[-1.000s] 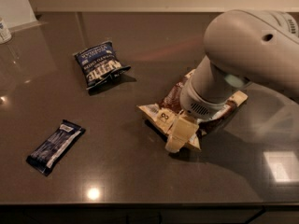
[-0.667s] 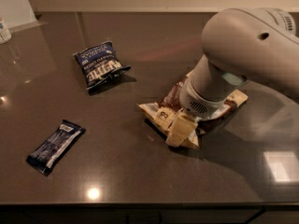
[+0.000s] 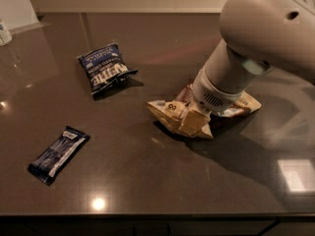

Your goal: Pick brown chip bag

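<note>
- The brown chip bag (image 3: 168, 113) is crumpled over the dark table (image 3: 147, 186), right of centre, and is the largest package in view.
- Its near end is cream with a dark printed mark and points toward the left. A strip of dark brown shows behind that end, and a pale corner sticks out to the right from under the arm.
- The gripper (image 3: 197, 124) is down on the middle of the bag, touching its crinkled near edge, with a cream-coloured part pressed against the foil.
- The gripper is closing on the bag, not only resting on it.
- The bag is starting to lift off the tabletop.
- The pale grey arm (image 3: 268, 31) comes in from the upper right and slopes down to a rounded wrist (image 3: 216, 90) with small vent slots, hiding the bag's centre.
- A smaller dark blue chip bag (image 3: 105, 73) with white lettering lies well apart, to the upper left.
- A slim dark blue bar wrapper (image 3: 58, 155) lies at an angle near the front left edge, also well apart.
- A white container (image 3: 4, 32) shows partly at the far left edge.
</note>
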You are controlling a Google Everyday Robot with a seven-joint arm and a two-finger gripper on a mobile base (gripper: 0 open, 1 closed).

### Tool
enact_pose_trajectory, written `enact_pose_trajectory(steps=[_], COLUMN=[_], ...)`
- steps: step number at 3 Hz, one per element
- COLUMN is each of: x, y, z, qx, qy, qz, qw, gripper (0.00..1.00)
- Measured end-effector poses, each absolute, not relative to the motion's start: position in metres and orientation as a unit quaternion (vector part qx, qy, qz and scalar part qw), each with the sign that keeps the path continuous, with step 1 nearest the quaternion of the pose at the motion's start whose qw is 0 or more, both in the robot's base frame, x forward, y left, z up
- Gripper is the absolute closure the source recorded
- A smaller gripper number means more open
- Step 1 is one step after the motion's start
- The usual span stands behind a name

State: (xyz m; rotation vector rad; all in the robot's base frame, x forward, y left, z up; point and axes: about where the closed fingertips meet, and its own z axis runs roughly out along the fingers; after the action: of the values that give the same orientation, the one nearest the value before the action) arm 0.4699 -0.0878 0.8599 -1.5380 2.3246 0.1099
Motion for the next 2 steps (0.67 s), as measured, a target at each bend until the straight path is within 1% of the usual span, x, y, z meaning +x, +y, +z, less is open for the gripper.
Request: enact_pose_trajectory(steps=[1,2], x=[0.474,0.481], y=[-0.086,-0.082], z=[0.883,0.907], qx=[-0.547,-0.556], qy=[0.814,0.801], qz=[0.045,0.058], qw=[0.193,0.213], gripper=[1.00,1.00])
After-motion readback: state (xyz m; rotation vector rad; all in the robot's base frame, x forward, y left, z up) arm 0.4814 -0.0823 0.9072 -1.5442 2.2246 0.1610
